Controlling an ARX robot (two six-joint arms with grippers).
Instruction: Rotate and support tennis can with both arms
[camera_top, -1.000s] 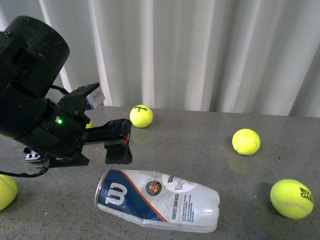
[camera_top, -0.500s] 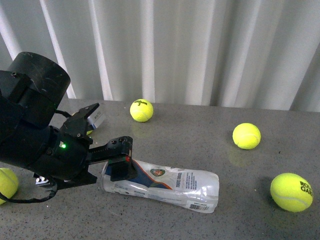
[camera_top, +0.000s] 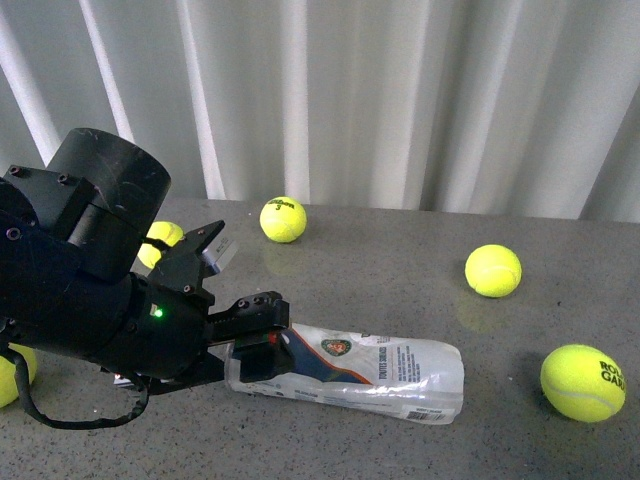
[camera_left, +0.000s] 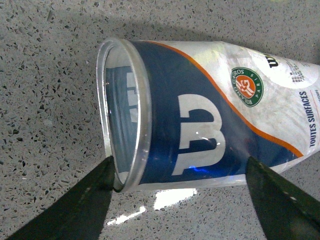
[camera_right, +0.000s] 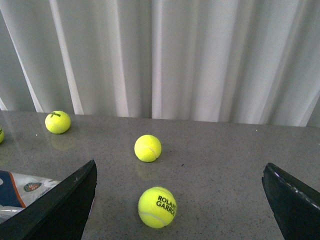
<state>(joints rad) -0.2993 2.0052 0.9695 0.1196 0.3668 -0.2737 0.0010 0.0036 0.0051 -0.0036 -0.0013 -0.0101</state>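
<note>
1. The tennis can (camera_top: 350, 370) is seen lying on its side on the desk (camera_top: 400, 280), near the front and left of centre. Its long axis runs left to right, with the metal-rimmed open end at the left and the dented closed end at the right.
2. The left gripper (camera_top: 262, 335) is placed at the rimmed end. In the left wrist view its jaws are spread wide, one just beside the rim and the other beside the navy part of the label further along the body. The line between them is thus set along the can's axis more than across it. No pinch is shown, and whether either jaw touches the plastic cannot be told.
3. The right gripper (camera_right: 180, 167) is not seen in the front view. In the right wrist view its jaws are spread and empty, and only a corner of the can shows, well apart from them and to their left in the scene.
4. The left arm is judged much the nearer. Any support at the closed end would call for the right arm to be brought leftward.
5. A lettered tennis ball (camera_top: 583, 397) lies right of the closed end, apart from it, and may stand in that path.
</note>
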